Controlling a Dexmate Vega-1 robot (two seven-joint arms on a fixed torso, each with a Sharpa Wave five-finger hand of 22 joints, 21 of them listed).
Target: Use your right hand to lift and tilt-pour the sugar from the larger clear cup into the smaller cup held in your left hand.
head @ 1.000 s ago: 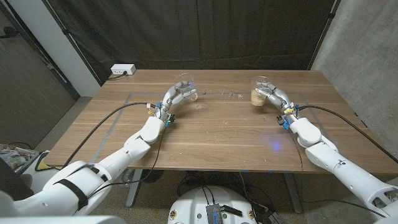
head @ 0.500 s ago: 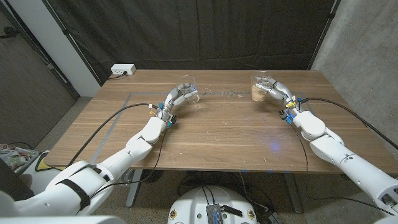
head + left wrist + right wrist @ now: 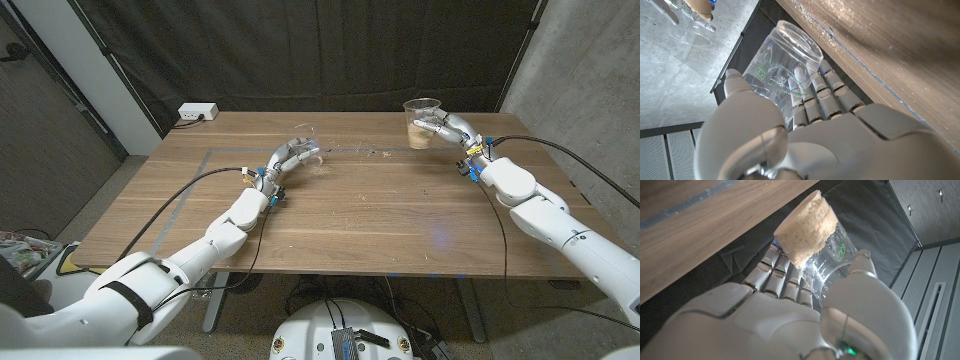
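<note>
1. the right hand is clamped around the larger cup, fingers on one side and thumb on the other, as the right wrist view shows.
2. that cup is off the table, held above its far right part, with pale sugar packed in its base.
3. the left hand grips the smaller cup, which looks empty, out beyond its fingertips and low over the table's far middle.
4. the two cups are well apart, so i judge the step in hand to be the lift and carry, with pouring not yet begun.
5. the next move calls for bringing the larger cup inward, toward the left hand, until its rim sits over the smaller cup's mouth, then rolling the right wrist to tip it.
6. the larger cup's long axis is close to upright, mouth up, with the rim above the fingers.
7. the smaller cup leans, its mouth turned up and back toward the left palm; from these views i cannot tell how steep the lean is.
8. it probably needs to sit more upright to catch the sugar.
</note>
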